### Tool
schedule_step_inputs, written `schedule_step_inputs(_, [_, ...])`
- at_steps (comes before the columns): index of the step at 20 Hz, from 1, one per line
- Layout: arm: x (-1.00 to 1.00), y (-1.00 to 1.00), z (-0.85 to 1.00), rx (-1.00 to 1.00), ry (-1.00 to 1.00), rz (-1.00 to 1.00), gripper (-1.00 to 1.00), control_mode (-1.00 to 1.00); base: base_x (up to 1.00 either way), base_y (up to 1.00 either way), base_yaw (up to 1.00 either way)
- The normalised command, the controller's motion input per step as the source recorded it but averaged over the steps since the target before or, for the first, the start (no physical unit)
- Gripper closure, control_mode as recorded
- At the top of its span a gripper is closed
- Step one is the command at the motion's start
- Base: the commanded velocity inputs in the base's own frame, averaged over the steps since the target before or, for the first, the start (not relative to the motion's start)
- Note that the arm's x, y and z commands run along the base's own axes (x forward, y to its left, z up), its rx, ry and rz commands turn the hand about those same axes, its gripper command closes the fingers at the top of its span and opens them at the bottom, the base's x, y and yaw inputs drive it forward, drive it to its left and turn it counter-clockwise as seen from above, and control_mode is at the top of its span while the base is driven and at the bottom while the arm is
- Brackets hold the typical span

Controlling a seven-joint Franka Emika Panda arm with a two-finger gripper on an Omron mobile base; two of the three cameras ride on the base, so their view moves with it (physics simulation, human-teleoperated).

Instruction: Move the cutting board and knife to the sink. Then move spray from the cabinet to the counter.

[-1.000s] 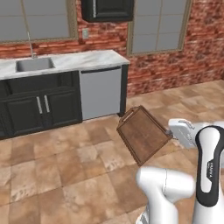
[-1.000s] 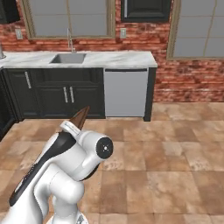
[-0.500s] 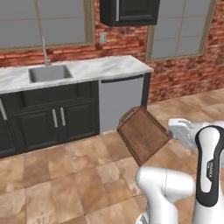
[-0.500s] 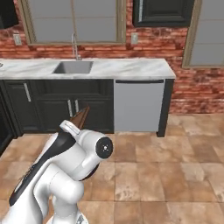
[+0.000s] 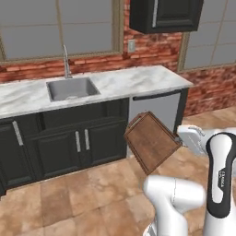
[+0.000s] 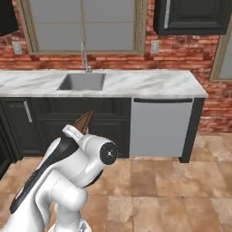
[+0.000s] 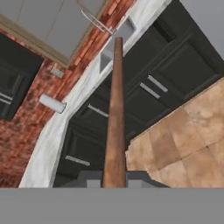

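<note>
Red brick wall (image 6: 118, 50), grey-paned windows (image 6: 81, 22), tan tiled floor (image 6: 172, 199), steel dishwasher (image 6: 161, 127)

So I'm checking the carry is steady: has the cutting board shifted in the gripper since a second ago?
No. In the left base view the cutting board sits the same against the robot's white arm. The counter looms larger because the base drove.

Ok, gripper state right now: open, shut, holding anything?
Gripper: shut on the cutting board, carried edge-on above the floor in front of the counter.
</note>
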Motion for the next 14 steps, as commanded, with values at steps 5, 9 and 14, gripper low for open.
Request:
schedule_step_inputs(5, [0.0,0.0,0.0,0.0,0.0,0.0,1.0,1.0,0.8,0.57,0.08])
schedule_step_inputs(9, [0.0,0.0,0.0,0.0,0.0,0.0,1.0,1.0,0.8,0.4,0.03])
schedule_step_inputs(14, [0.0,0.0,0.0,0.0,0.0,0.0,1.0,1.0,0.77,0.27,0.02])
